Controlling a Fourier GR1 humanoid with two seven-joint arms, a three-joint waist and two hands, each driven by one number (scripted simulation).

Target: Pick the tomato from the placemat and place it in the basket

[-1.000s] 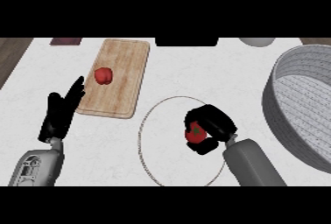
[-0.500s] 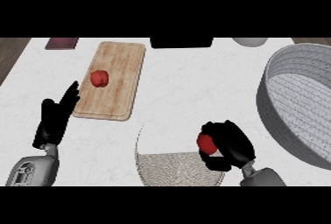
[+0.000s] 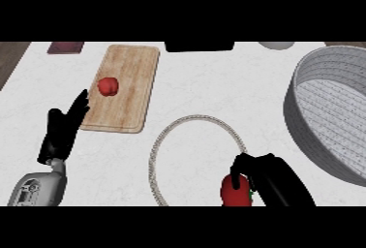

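Marble-look white counter (image 3: 214,97) fills the view, faintly veined, with a strip of brown floor at the far left edge. At the left, the left hand (image 3: 63,131) rests open on its grey forearm, fingers straight and pointing up, just touching the lower left corner of a pale wooden cutting board (image 3: 125,87). The board is a rounded rectangle with visible grain, and a small red fruit (image 3: 108,86) sits on it. A dark red flat object (image 3: 66,47) lies at the top edge beyond it. Further right, the round placemat (image 3: 196,118) shows as a woven, rope-like ring. At its lower right, the right hand (image 3: 271,181) curls round the glossy red tomato (image 3: 235,191), held over the mat's edge. The basket (image 3: 322,116), grey, round and ribbed, stands at the far right.
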